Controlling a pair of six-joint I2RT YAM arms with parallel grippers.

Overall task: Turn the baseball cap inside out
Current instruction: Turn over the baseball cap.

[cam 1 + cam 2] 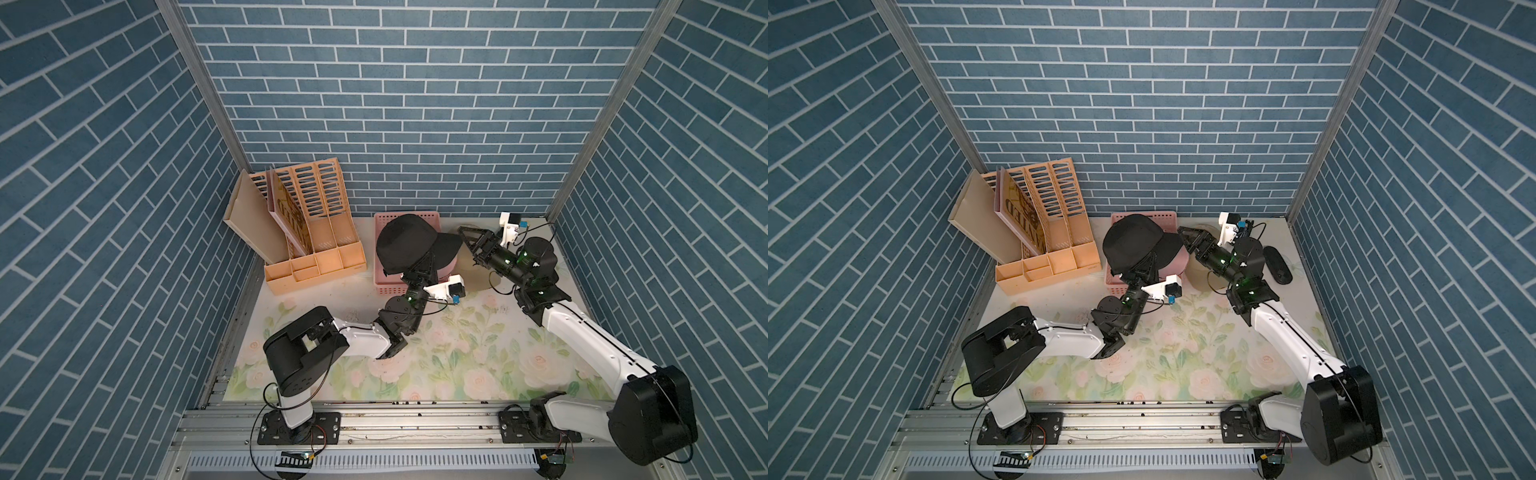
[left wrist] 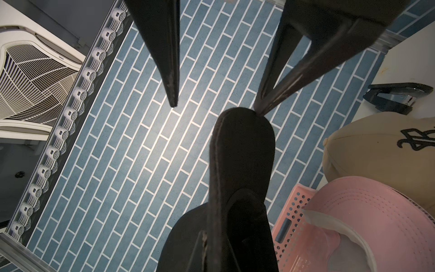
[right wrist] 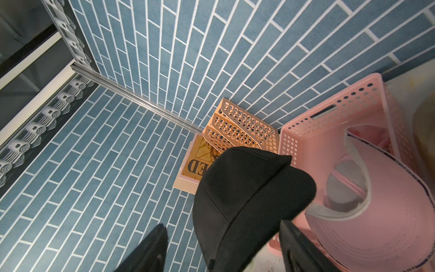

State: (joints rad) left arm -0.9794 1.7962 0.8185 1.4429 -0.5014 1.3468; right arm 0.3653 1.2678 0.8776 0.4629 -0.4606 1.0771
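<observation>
The work surface is a floral mat [image 1: 457,357], boxed in on the left, right and far sides by blue brick-pattern walls [image 1: 395,104]. A metal rail [image 1: 395,419] runs along the near edge. At far left stands an orange rack [image 1: 328,232] with a book [image 1: 291,216] leaning in it. Right of it, against the far wall, sits a pink basket [image 1: 415,217].

The black cap [image 1: 405,241] is up in the air above the basket, crown up and brim pointing right. The left gripper [image 1: 423,262] reaches up from below and is pressed together on the cap's lower edge. The right gripper [image 1: 467,240] hovers just right of the brim, fingers spread and holding nothing.

Both top views give only slivers of a pink cap [image 1: 452,266] and a beige cap [image 1: 473,272]. The left wrist view shows them plainly. The pink one lies in the basket with its inside showing, and the beige one sits just right of it, with a dark stitched emblem.

That view also shows one right fingertip [image 2: 261,108] at the brim's end, touching or nearly so, and a white vent grille [image 2: 30,77] overhead. A black stapler [image 1: 1278,264] at far right shows in a top view and in the left wrist view.

The right wrist view shows the letters "ED" on the book, and the black cap in front of its own spread fingers.
</observation>
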